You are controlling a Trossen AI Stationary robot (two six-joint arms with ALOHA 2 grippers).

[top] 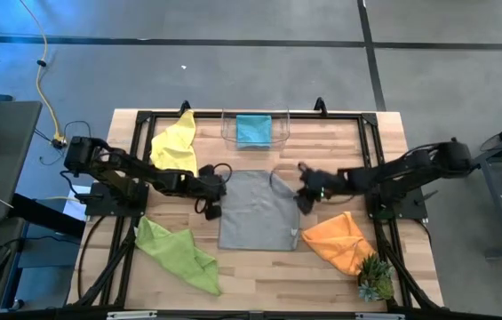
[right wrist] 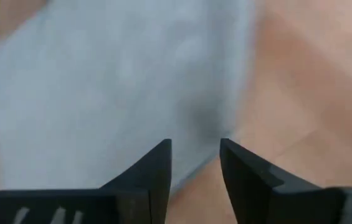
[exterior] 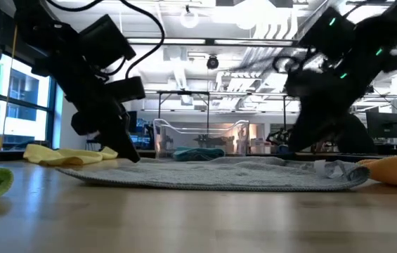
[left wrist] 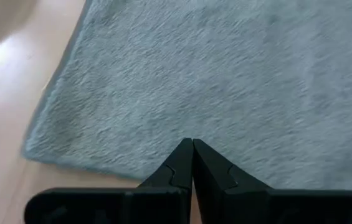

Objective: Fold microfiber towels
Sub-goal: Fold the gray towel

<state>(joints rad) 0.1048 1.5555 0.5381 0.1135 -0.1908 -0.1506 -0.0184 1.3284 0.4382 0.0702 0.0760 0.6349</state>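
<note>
flanking flat fuzzy grey towel (top: 258, 210): left tool (left wrist: 192, 144) closed, right tool (right wrist: 195, 147) parted

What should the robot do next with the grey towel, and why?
Probably the right gripper should lower onto the near edge of the grey towel and pinch it. Its fingers stand apart just above that edge, holding nothing, and the towel lies flat and unfolded. The left gripper is shut at the opposite edge, seemingly gripping no cloth.

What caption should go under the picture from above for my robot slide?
Two robot arms meet over a grey towel spread flat mid-table, with yellow, green and orange towels around it.
</note>
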